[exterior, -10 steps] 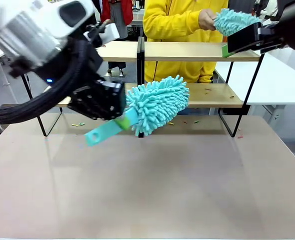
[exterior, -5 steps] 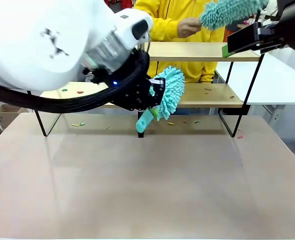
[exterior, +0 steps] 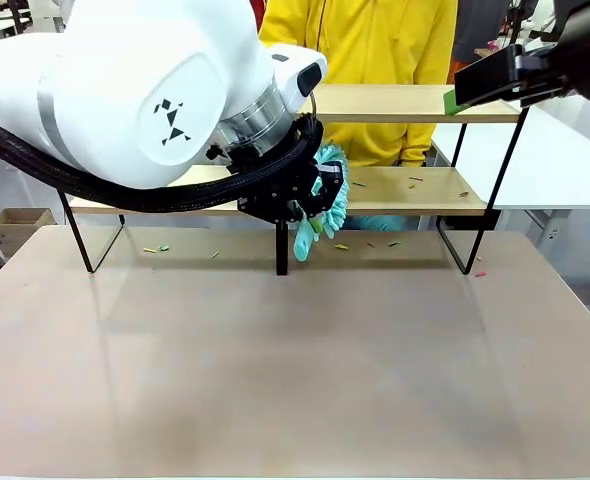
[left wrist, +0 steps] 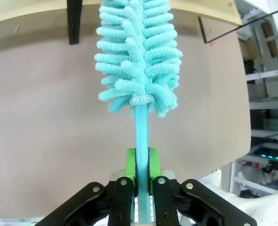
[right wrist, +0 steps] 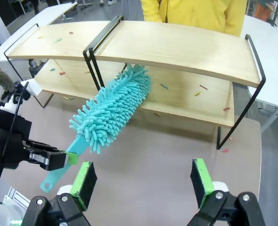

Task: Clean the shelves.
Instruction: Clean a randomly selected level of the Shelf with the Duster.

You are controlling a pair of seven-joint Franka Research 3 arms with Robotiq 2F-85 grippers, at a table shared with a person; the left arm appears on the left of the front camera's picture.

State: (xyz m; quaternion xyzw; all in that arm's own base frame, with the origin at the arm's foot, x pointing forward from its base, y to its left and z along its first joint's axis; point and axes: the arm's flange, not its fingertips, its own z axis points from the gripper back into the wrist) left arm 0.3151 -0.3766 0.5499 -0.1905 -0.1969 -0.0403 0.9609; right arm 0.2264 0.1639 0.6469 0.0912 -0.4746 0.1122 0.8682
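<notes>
The shelves are a two-tier rack of light-wood boards on a black frame at the far side of the table. My left gripper is shut on the handle of a teal fluffy duster, whose head reaches onto the lower board by the black centre upright. In the left wrist view the green pads clamp the handle and the duster head points at the shelf edge. My right gripper is open and hangs high above the table, looking down on the shelves and the duster.
Small coloured scraps lie on the lower board, and more lie on the grey-brown tabletop under the rack. A person in a yellow top stands behind the shelves. A white table sits at the right.
My left arm has swung right towards the rack, turning the duster from broadside to head-first onto the lower board. The person has lowered a second teal duster behind the rack.
</notes>
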